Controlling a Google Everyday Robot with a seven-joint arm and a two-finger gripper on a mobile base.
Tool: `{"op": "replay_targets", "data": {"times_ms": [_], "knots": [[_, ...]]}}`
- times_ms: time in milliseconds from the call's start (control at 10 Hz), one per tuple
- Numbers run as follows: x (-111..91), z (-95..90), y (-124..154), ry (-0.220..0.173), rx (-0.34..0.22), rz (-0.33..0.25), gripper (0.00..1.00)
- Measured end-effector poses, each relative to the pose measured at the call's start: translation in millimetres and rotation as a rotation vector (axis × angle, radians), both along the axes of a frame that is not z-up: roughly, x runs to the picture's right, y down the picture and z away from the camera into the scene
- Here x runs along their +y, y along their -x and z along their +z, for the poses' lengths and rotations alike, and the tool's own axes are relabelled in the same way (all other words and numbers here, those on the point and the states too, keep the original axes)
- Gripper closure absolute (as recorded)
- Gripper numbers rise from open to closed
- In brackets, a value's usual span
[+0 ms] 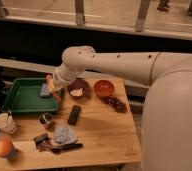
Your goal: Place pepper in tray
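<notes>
The green tray [20, 100] lies at the left of the wooden table. A small blue object [44, 90] lies in its right half. My gripper [53, 86] hangs at the end of the white arm, over the tray's right rim. It is shut on the slim orange-red pepper [56, 94], which points down over the tray's right edge, well above the tray floor.
A purple bowl [78, 88] and an orange bowl [104, 88] stand right of the tray, with a pine cone [117, 104] beyond. A black remote [74, 114], small can [46, 120], blue cloth [64, 134], white cup [4, 122] and round orange fruit [3, 148] lie nearer.
</notes>
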State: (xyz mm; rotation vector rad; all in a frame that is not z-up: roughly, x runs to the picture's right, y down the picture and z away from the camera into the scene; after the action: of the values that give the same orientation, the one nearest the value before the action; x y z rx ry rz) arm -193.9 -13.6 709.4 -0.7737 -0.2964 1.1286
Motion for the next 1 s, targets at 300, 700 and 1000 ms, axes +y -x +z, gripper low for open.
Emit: {"op": "replay_targets", "data": {"times_ms": [300,700,1000], "knots": [[-0.4,30.7,58.1,0.01,-0.048,-0.002,1.0],[17.9,85.1,102.2,0.053,-0.094,0.03,1.0],[26.8,115.4,96.2,0.109,-0.096,0.124,0.77]]}}
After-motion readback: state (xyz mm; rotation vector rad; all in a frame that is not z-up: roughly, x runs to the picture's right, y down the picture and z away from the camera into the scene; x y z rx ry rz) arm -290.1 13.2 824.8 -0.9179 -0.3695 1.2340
